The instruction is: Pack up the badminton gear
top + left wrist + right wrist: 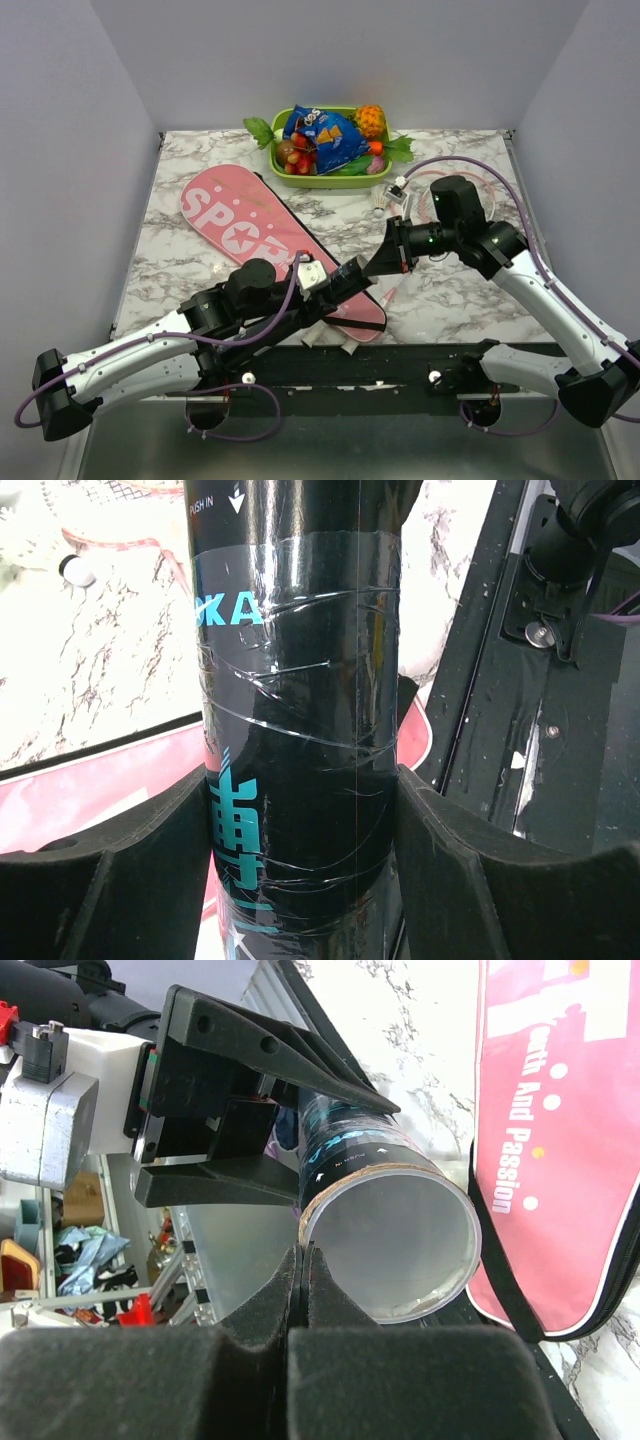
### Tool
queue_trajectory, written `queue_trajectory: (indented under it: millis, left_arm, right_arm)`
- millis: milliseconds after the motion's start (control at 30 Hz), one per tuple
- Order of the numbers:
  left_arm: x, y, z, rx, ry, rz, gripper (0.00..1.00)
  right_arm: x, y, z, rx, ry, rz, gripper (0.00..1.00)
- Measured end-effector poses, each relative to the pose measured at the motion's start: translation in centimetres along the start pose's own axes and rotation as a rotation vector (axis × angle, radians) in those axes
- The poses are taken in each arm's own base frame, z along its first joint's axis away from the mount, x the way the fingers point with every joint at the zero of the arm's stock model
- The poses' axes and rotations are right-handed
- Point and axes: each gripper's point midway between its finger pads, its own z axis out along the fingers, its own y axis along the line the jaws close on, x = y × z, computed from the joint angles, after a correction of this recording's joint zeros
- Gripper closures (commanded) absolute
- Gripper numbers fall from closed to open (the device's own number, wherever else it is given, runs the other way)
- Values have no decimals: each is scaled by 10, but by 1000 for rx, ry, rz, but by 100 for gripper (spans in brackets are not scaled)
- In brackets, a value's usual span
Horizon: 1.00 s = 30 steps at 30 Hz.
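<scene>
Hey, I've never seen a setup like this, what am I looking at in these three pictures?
The machine is a left arm and a right arm, bolted at the near edge of a marble table. One picture looks down from above; the other two come from a camera on each wrist. On the table lie a pink bag and a green tray of toy fruit. The left gripper is clamped on a black tube; the right gripper is shut at the tube's open mouth.

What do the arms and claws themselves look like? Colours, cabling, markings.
Left arm and right arm: white shells, black joints and bases, and a lilac cable looping along each. Left claw: black wedge-shaped fingers on a white-grey block with a red tab. Right claw: the same black fingers with a matte, textured surface. No lettering visible.
</scene>
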Motion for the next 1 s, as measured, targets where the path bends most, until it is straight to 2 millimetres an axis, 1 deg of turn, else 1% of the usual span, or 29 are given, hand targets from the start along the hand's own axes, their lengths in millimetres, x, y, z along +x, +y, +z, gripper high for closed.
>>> queue_trajectory:
  millis: [133,267,433,533,600,633,700,767,800,867,900,933,1000]
  left_arm:
    - [-3,1,0,-7,-17,1,100]
    - [10,4,-1,-19,17,13,100]
    - [15,5,0,-23,32,25,100]
    - [16,5,0,-24,35,28,100]
    - [17,6,1,-25,41,33,100]
    - [18,6,1,-25,43,34,100]
    - [19,6,1,-25,49,39,100]
    - [20,7,1,-25,53,47,100]
    - [21,7,2,-25,57,49,100]
    - [21,7,2,-26,63,49,100]
    - [22,8,2,-27,68,48,100]
    - [22,9,3,-32,73,47,100]
    - [22,11,3,-48,83,45,100]
  right_arm:
    - [-5,3,-2,-2,-11,-9,99]
    - [-15,4,-7,2,-41,-16,100]
    - [-19,6,-8,-8,-56,-26,99]
    - [-24,0,-10,26,-74,-20,99]
    - [-31,-11,-14,98,-102,-5,99]
    - [-36,-18,-18,142,-122,8,99]
    - [-49,-43,-28,254,-175,52,100]
    - [-57,-77,-43,376,-231,132,99]
    - [-60,-101,-54,451,-267,194,99]
    - [-56,-140,-73,574,-317,309,100]
    - [-51,-161,-84,642,-339,373,100]
    - [-43,-184,-95,719,-359,446,100]
    - [-27,-217,-110,846,-375,551,99]
